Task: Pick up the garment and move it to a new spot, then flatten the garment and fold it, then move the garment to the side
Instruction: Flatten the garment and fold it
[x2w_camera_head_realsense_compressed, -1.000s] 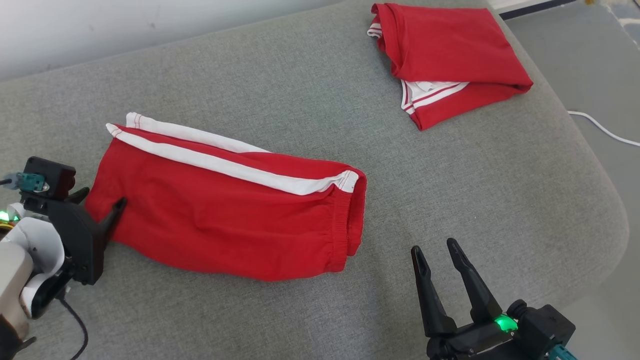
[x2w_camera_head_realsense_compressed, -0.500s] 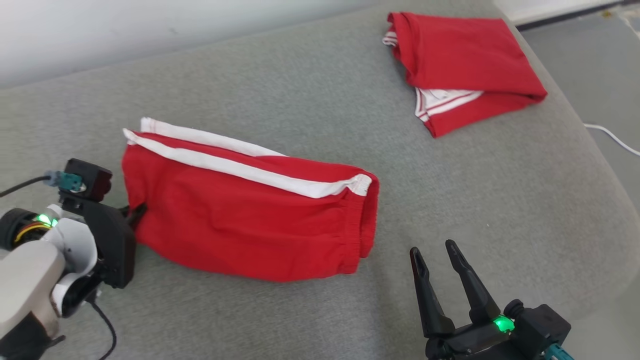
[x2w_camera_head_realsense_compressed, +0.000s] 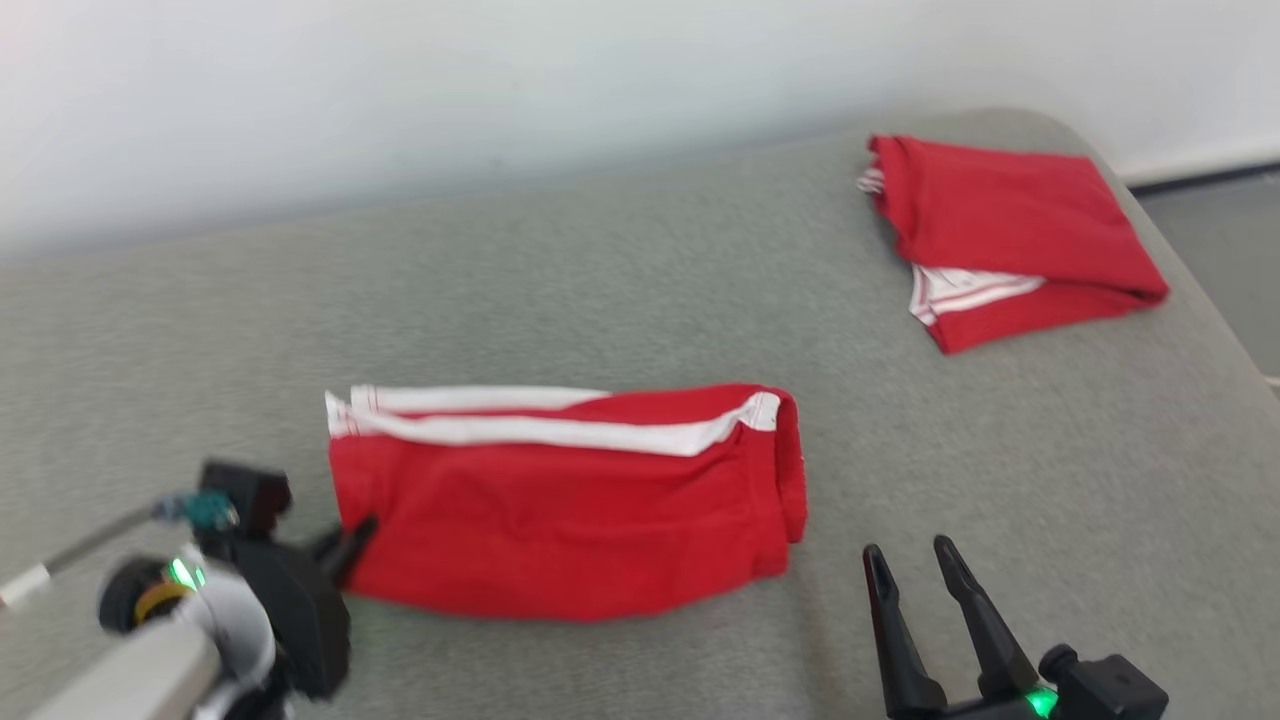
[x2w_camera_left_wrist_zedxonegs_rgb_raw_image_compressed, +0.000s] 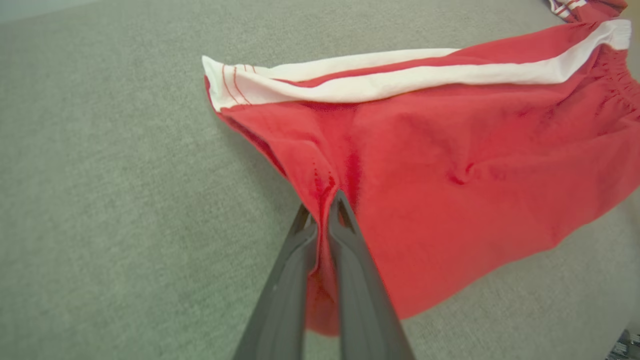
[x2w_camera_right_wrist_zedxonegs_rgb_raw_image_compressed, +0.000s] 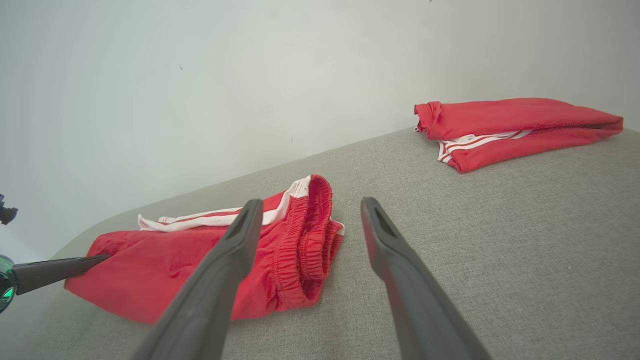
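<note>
The red shorts (x2w_camera_head_realsense_compressed: 560, 520) have white stripes. They lie folded in the middle of the grey cushion (x2w_camera_head_realsense_compressed: 600, 280). The left gripper (x2w_camera_head_realsense_compressed: 355, 535) is at the leg end of the shorts. Its fingers (x2w_camera_left_wrist_zedxonegs_rgb_raw_image_compressed: 355, 260) are pressed together and pinch a bit of red cloth at the edge of the shorts. The right gripper (x2w_camera_head_realsense_compressed: 905, 548) is near the waistband end of the shorts, but it does not touch them. Its fingers (x2w_camera_right_wrist_zedxonegs_rgb_raw_image_compressed: 400, 270) are spread apart and hold nothing. A second folded red garment (x2w_camera_head_realsense_compressed: 1010, 230) lies well apart from the shorts, out past their waistband end at the far corner of the cushion. A pale wall (x2w_camera_head_realsense_compressed: 500, 80) stands behind the shorts.
</note>
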